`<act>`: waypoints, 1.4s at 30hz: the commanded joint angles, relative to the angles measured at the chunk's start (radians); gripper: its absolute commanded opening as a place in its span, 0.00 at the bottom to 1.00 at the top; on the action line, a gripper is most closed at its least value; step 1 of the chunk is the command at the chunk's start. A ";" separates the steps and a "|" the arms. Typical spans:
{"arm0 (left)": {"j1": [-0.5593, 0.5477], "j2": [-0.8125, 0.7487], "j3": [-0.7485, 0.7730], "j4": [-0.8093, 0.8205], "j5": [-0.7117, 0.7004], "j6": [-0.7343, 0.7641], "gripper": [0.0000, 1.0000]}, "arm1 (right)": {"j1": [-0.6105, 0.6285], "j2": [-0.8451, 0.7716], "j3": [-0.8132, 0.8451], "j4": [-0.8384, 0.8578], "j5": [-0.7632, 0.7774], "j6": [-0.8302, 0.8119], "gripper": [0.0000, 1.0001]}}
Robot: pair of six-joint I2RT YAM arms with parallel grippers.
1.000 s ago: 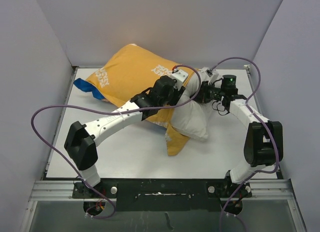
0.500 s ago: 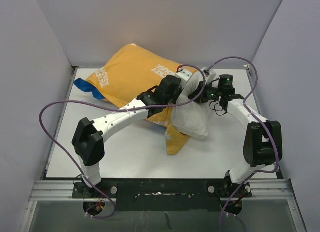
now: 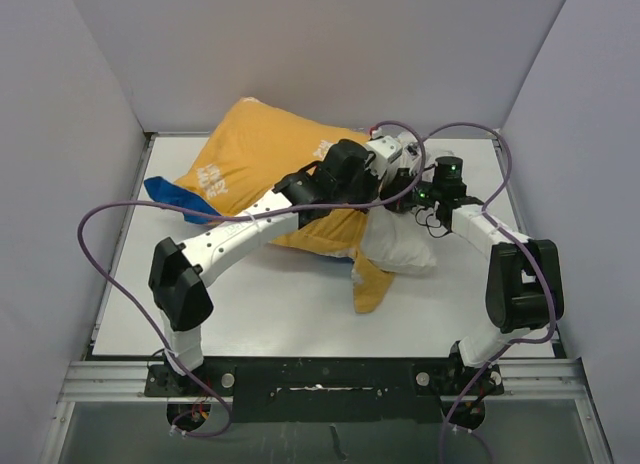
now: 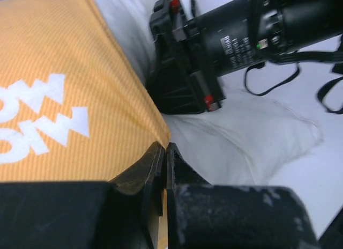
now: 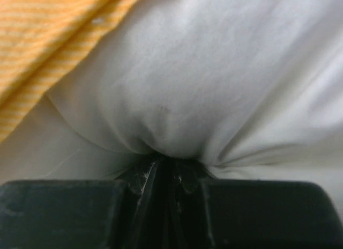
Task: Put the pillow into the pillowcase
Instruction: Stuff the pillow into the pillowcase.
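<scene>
White desk (image 3: 300, 309), grey walls (image 3: 330, 54) around. Across the back lies the pillowcase (image 3: 250, 169), mustard side up, blue showing at its left corner. It bulges with the pillow (image 3: 402, 246) partly inside, and the pillow's white end still pokes out at the right, resting on the desk. Half open a second ago, the left gripper (image 4: 162, 152) is now pinched on the pillowcase hem. The right gripper (image 5: 166, 164) is clamped on bunched pillow fabric. The pillowcase has slid rightward and less white shows. Likely mid-stuffing, with the mouth being pulled over the remaining end.
</scene>
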 commanded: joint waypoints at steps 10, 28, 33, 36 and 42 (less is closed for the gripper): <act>0.031 0.271 0.081 0.609 0.662 -0.511 0.00 | 0.041 0.051 -0.138 0.244 -0.105 0.229 0.00; 0.099 -0.169 -0.145 0.111 0.393 -0.256 0.56 | -0.334 -0.207 0.190 -0.515 -0.329 -0.657 0.69; 0.076 -0.298 -0.149 -0.257 0.211 -0.175 0.56 | -0.441 -0.221 0.204 -0.612 -0.278 -0.771 0.96; 0.061 -0.311 -0.163 -0.422 0.133 -0.156 0.56 | -0.441 -0.121 0.236 -0.731 -0.267 -0.860 0.97; 0.084 -0.204 -0.189 -0.538 0.104 -0.076 0.62 | -0.349 0.041 0.221 -0.755 -0.230 -0.848 0.86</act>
